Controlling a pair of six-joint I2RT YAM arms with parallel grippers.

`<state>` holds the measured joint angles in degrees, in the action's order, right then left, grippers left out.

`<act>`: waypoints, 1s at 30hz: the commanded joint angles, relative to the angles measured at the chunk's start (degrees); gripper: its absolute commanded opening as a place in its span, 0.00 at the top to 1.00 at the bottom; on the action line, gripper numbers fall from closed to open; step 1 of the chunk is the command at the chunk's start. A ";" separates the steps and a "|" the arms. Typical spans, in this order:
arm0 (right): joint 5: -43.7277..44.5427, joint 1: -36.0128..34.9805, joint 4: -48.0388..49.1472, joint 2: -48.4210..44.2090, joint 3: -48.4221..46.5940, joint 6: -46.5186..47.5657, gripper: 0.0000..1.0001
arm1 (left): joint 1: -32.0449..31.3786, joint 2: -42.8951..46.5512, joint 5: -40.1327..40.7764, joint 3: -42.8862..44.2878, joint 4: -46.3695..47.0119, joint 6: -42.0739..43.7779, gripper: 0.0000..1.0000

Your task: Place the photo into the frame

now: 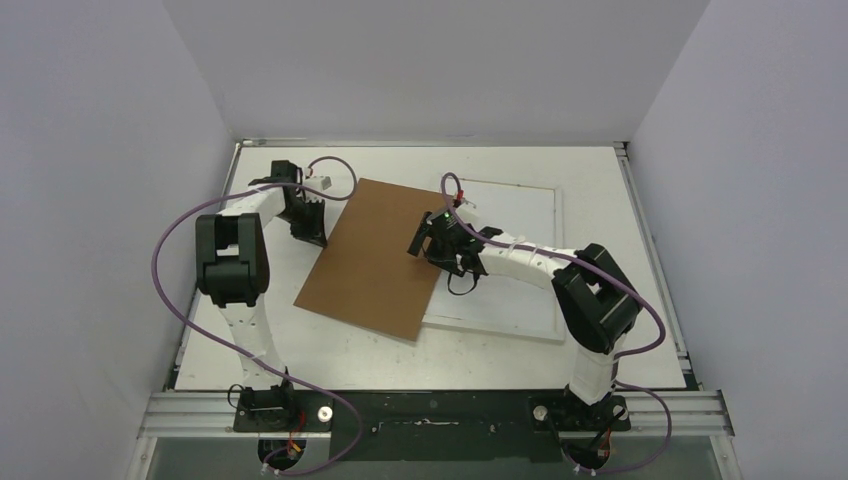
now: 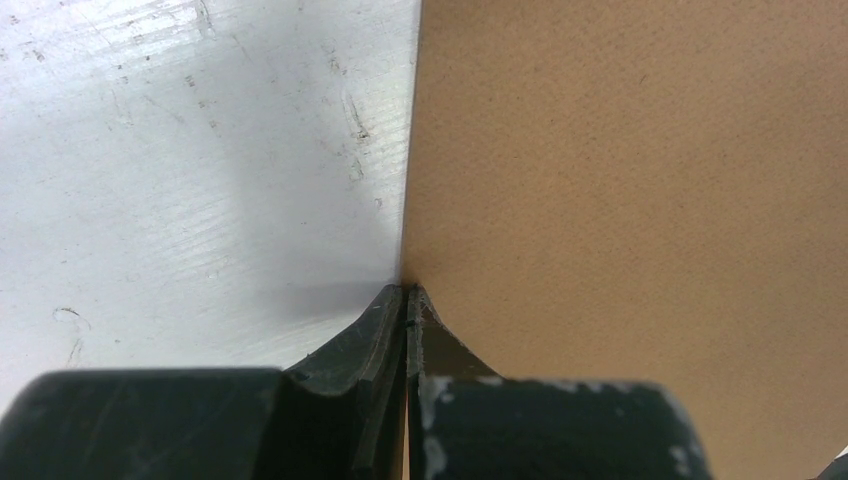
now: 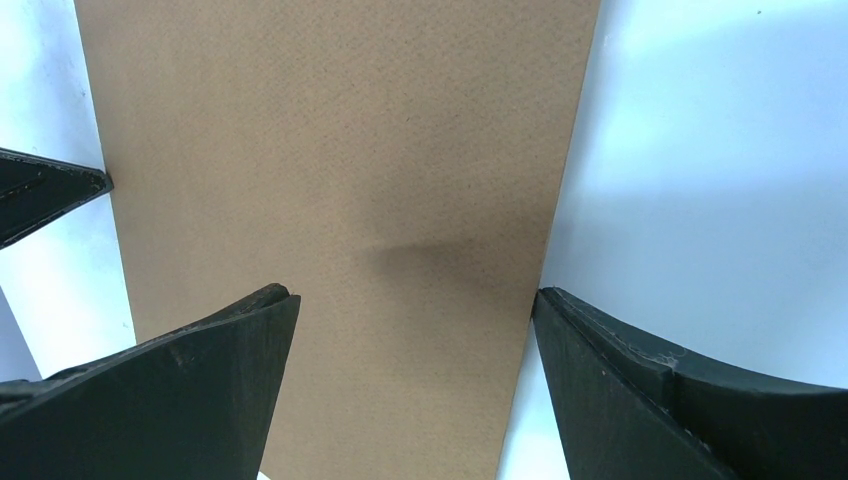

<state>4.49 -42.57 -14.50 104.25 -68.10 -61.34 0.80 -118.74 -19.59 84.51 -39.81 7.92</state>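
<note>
One backing board (image 1: 375,258) partly over frame (image 1: 556,260) | left pincer (image 2: 407,290) pinches its edge | right pincer (image 3: 415,292) spread above

A flat rectangular backing board (image 1: 375,258) is seen in plain brown, finely speckled. A large rectangular frame (image 1: 515,210) and the scuffed table (image 1: 330,350) are shown white. Thin arm cables (image 1: 157,255) are coloured purple.

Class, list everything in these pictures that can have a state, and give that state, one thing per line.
left pincer: shut on the edge of the backing board
right pincer: open, above the backing board, holding nothing
backing board: askew, its right part lying over the frame
frame: lying flat, left part covered, no print visible in it
</note>
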 commanded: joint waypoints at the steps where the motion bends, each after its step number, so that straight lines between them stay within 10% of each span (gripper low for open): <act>1: -1.89 0.76 4.94 -3.48 1.05 -0.61 0.10 | -2.03 -3.86 -0.70 -3.10 -5.25 -0.11 1.00; 23: -9.39 1.04 21.95 -13.81 5.49 -3.68 0.02 | -2.16 -4.16 -0.88 -2.27 -6.06 -0.20 1.00; 30: -14.37 0.21 32.59 -10.74 8.82 -6.49 0.18 | -2.03 -4.00 -1.44 -2.72 -6.16 -0.23 1.00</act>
<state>-3.16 -40.88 3.22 92.47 -61.78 -64.05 0.32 -118.80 -20.67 84.75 -40.91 7.66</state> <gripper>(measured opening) 0.863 0.006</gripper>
